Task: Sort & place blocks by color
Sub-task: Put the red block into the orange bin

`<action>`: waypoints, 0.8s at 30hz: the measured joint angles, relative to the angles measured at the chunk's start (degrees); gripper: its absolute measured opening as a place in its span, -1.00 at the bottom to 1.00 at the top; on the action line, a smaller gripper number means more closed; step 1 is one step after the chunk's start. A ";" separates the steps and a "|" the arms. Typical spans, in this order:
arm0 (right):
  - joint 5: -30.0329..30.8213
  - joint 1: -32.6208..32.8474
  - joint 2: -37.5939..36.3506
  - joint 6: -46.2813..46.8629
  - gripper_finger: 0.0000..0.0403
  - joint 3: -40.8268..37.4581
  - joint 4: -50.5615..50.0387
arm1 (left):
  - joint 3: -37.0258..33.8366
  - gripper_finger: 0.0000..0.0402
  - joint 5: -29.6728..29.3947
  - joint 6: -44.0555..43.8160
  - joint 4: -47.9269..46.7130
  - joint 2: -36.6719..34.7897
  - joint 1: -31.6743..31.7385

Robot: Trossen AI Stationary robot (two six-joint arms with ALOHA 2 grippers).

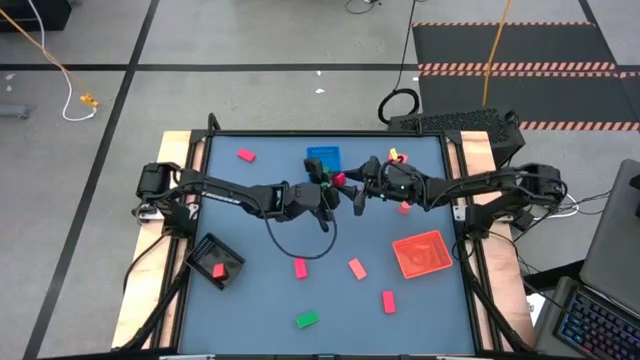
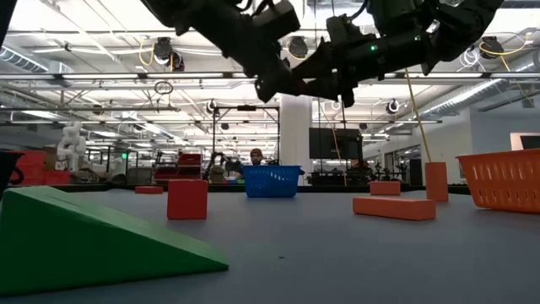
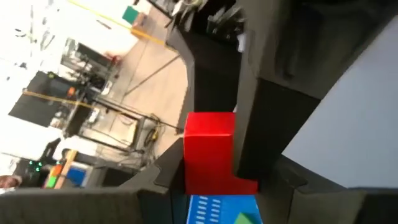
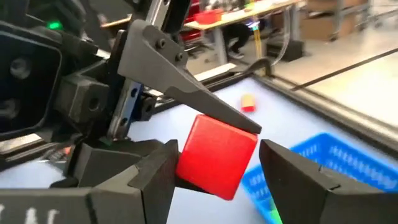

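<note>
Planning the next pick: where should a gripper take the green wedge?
Come straight down on the green wedge and pinch its two flat triangular sides, near and far. Its top slopes, so fingers there would likely slip. Left gripper and right gripper meet at a red block by the blue tray.

Grey floor (image 1: 250, 95) crossed by dark lines, a hazard-striped black mat (image 1: 510, 40) beyond the desk (image 1: 330, 290); bright ceiling lights (image 2: 101, 17), white pillar (image 2: 295, 135).

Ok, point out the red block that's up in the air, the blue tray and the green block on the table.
red block (image 4: 217, 163): right wrist view, middle of its facing side.
blue tray (image 2: 272, 181): low view, its front wall.
green block (image 1: 306, 320): high view, its top face.
</note>
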 joint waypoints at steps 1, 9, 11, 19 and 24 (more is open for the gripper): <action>-0.26 -0.09 -0.08 -0.12 0.09 0.03 -0.55 | 0.00 -0.34 -0.74 0.24 0.23 0.01 -0.08; 0.03 -0.46 -0.12 -0.46 0.09 -0.07 0.09 | -0.02 -0.34 -1.04 1.42 1.20 0.11 -0.74; 0.01 -0.46 -0.17 -0.48 0.09 -0.12 0.54 | -0.02 -0.34 -0.93 1.97 2.00 0.11 -1.13; 0.59 -0.44 -0.11 -0.47 0.01 -0.12 1.09 | -0.02 -0.34 1.66 4.22 2.95 0.09 -2.15; 1.41 -0.44 -0.13 -1.28 -0.20 -0.12 1.12 | -0.04 -0.34 1.00 4.55 3.42 0.09 -2.24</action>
